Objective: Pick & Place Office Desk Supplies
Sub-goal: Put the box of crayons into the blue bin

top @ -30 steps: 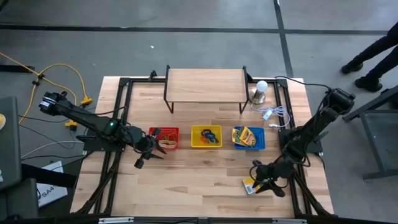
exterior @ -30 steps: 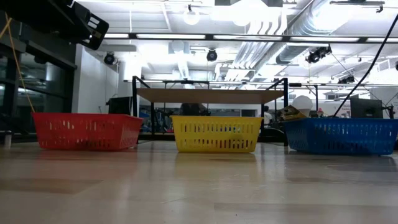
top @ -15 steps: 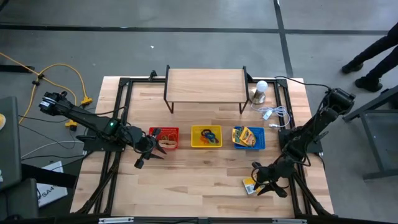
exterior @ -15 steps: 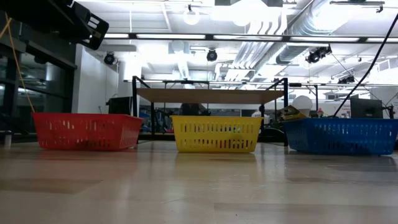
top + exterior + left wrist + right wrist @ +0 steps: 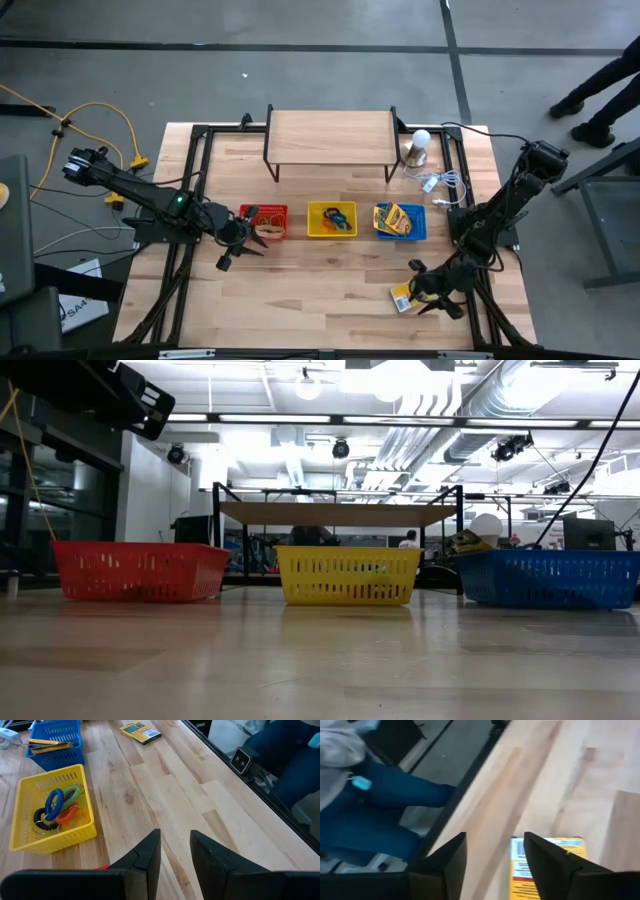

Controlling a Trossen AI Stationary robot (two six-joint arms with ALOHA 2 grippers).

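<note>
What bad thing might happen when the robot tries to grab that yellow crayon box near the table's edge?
The flat yellow-and-green crayon box lies close to the wooden table's front edge, so a nudge from the right gripper might push it off. Its open jaws sit beside the box, not around it, so closing now may miss. Being flat, it may slip.

left arm: came in from the table's 9 o'clock edge, stretched toward the middle, elbow bent low
left gripper (image 5: 243, 248): sat at roughly 8 o'clock from the table's centre, pointing inward; fingers (image 5: 148, 851) had a narrow gap between them and nothing in it
right arm: reached down from the 3 o'clock edge, folded back toward the near side
right gripper (image 5: 428, 297): parked low at about 5 o'clock; fingers (image 5: 451, 854) were spread apart, nothing pinched, tips aimed toward the 9 o'clock edge
</note>
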